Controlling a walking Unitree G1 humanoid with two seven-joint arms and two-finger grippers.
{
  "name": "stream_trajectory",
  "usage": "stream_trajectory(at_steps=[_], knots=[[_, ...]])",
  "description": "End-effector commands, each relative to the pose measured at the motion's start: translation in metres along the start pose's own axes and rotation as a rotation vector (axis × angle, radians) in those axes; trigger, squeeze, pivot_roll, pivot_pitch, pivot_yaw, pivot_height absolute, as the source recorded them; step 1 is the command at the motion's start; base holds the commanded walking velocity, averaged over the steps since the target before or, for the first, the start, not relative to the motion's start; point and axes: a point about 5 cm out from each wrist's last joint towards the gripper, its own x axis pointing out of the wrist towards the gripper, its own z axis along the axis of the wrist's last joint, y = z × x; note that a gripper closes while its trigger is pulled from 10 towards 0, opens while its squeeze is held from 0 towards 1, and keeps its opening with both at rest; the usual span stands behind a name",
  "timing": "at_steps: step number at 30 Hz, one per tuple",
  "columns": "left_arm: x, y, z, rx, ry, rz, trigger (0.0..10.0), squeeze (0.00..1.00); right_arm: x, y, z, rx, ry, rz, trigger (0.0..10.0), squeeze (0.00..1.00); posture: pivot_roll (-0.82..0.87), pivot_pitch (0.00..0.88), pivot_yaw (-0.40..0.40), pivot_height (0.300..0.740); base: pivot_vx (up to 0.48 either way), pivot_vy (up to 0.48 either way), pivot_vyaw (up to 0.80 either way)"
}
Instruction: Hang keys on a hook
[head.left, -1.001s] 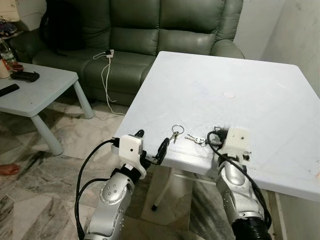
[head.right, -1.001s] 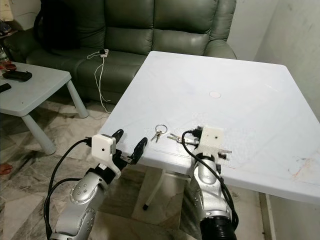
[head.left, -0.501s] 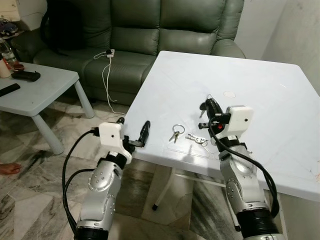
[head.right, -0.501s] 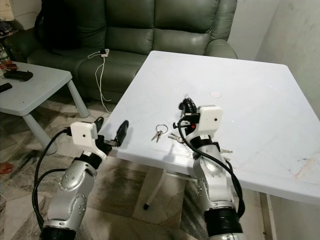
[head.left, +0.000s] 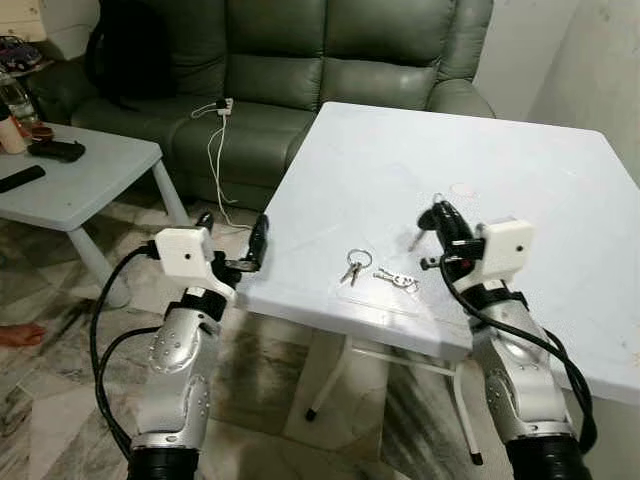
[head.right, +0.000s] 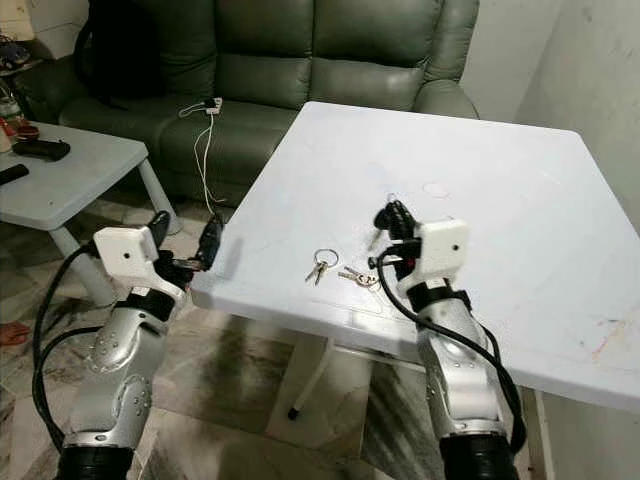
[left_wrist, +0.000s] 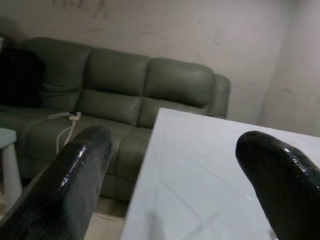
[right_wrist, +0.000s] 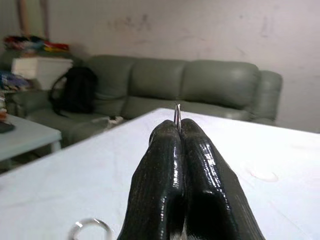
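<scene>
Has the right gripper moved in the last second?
Yes. The right gripper rose from the table's near edge, now above it, right of the keys.

Shiny metal keys (head.left: 379, 272), smooth matt white plastic table (head.left: 520, 190), glossy black hand fingers (left_wrist: 75, 170), green leather-look sofa (head.left: 300, 60)

A white table (head.left: 520, 170) stands in front of me. Near its front edge lie a key ring with keys (head.left: 354, 263) and, just beside it, more small keys (head.left: 396, 278).
</scene>
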Motion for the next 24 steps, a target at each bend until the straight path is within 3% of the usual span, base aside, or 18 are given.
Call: stream_trajectory(at_steps=[1, 10, 24], knots=[[0.004, 0.001, 0.01, -0.003, -0.032, 0.006, 10.0, 0.0, -0.002, -0.009, 0.007, -0.012, -0.012, -0.037, 10.0, 0.0, 0.0, 0.0, -0.042, 0.74, 0.0, 0.0, -0.78], [0.005, 0.011, 0.015, 0.029, -0.037, 0.056, 10.0, 0.0, -0.003, -0.011, 0.007, -0.014, -0.003, -0.066, 10.0, 0.0, 0.0, 0.0, -0.04, 0.74, 0.0, 0.0, -0.76], [0.001, 0.031, 0.009, -0.003, -0.016, 0.156, 10.0, 0.0, -0.002, -0.004, 0.0, 0.006, 0.027, -0.057, 10.0, 0.0, 0.0, 0.0, -0.036, 0.74, 0.0, 0.0, -0.75]])
